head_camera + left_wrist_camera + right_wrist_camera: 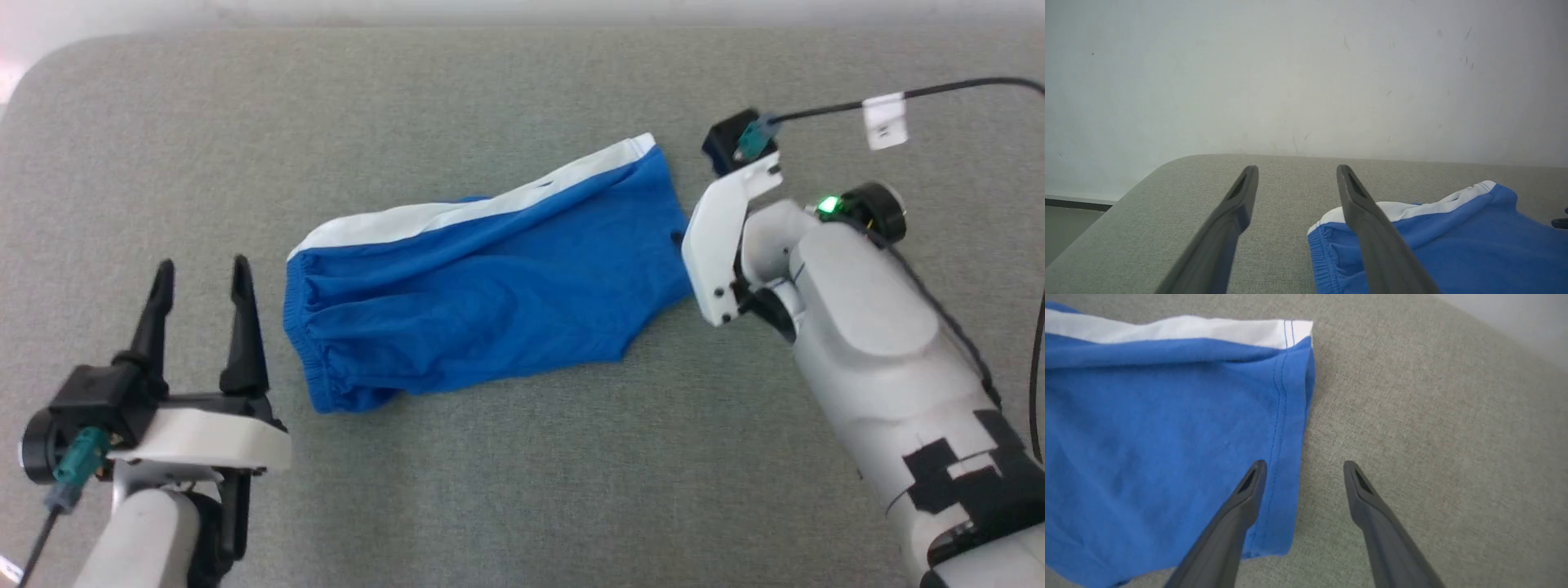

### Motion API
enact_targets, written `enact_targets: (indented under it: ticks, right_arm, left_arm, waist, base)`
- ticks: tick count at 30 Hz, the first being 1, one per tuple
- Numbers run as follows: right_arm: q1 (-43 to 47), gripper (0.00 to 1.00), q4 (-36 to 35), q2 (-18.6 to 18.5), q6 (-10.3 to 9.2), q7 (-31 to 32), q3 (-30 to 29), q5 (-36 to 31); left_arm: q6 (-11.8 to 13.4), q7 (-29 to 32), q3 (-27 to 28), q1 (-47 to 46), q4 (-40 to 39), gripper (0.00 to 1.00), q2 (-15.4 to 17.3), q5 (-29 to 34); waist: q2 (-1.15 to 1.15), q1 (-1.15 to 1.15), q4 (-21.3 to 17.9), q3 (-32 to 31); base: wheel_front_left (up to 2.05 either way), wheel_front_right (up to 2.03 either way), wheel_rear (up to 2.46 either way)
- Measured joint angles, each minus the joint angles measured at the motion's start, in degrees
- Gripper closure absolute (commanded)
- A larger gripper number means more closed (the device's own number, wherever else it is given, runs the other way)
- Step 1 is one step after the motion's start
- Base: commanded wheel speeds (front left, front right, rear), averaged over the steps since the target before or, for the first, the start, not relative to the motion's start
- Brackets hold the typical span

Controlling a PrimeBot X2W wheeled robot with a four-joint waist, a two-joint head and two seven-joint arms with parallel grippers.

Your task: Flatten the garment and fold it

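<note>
While the wrinkled royal-blue soft fabric shorts (490,278) with a white side stripe lie mid-way on the grey woven surface (522,490), neither arm holds them. The left gripper (203,265) is spread wide beside the waistband, and the right gripper (1304,463) is spread wide, straddling the leg hem. Risk: a pinch catches one layer only, so the fabric bunches instead of flattening.

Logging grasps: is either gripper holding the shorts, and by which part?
Nothing is held. The left gripper and right gripper are both open; the shorts lie loose.
</note>
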Motion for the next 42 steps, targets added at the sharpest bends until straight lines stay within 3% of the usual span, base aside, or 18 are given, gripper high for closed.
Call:
enact_targets:
  ticks: [12,13,14,19,24,28,37,38,40,42]
  right_arm:
    - [3.0,0.02,-4.1,0.1,-0.01,8.9,-1.2,-4.6]
    - [3.0,0.71,-4.5,0.0,-0.07,9.7,-1.1,-4.5]
    - [3.2,1.00,-5.2,-0.1,-0.07,10.2,-1.1,-4.2]
    - [4.7,1.00,-8.0,0.3,-0.05,11.6,0.0,-3.1]
    - [6.4,1.00,-10.4,0.2,-0.05,11.6,-0.1,-3.2]
    - [7.2,1.00,-12.3,0.1,-0.05,12.6,0.3,-3.2]
    - [8.4,1.00,-16.3,0.1,-0.05,14.2,1.2,-3.0]
    - [8.6,1.00,-16.7,0.1,-0.05,14.4,1.2,-3.0]
    - [9.0,1.00,-17.5,0.1,-0.05,14.6,1.6,-2.9]
    - [9.1,1.00,-18.4,0.1,-0.05,14.6,2.0,-2.9]
  left_arm:
    - [-2.7,-0.1,1.1,1.5,0.8,0.00,-3.5,1.6]
    - [-2.9,0.0,1.1,1.5,1.1,0.00,-3.6,1.4]
    - [-3.1,0.1,1.0,1.5,1.4,0.00,-3.6,1.2]
    - [-3.4,5.9,0.5,1.5,0.0,0.00,-3.0,-0.6]
    - [-2.3,21.8,-2.7,1.5,-2.0,0.00,-2.0,-3.1]
    - [-2.3,30.9,-4.7,-0.4,-2.0,0.00,-1.7,-5.0]
    - [-2.3,41.5,-7.3,-7.5,8.7,0.00,-0.6,-6.1]
    - [-2.5,42.8,-7.9,-8.0,10.0,0.24,-0.5,-6.2]
    - [-2.9,44.2,-7.8,-8.9,11.4,0.98,-0.3,-6.8]
    - [-3.8,45.4,-7.7,-9.7,12.3,1.00,0.1,-7.8]
  waist:
    - [0.01,0.01,2.9,2.5]
    - [0.01,0.01,3.1,2.6]
    - [0.01,0.01,3.3,2.7]
    - [0.01,0.01,3.1,2.3]
    - [0.01,0.01,2.7,1.7]
    - [0.01,0.01,2.3,1.7]
    - [0.01,0.02,0.5,2.4]
    - [0.01,0.01,0.2,2.5]
    - [0.01,0.01,-0.3,2.8]
    - [0.01,0.00,-0.9,3.0]
  base:
    - [0.00,0.00,0.00]
    - [0.00,0.00,0.00]
    - [0.00,0.00,0.00]
    - [0.00,0.00,0.00]
    - [0.00,0.00,0.00]
    - [0.00,0.00,0.00]
    - [0.00,0.00,0.00]
    - [0.00,0.00,0.00]
    - [0.00,0.00,0.00]
    - [0.00,0.00,0.00]
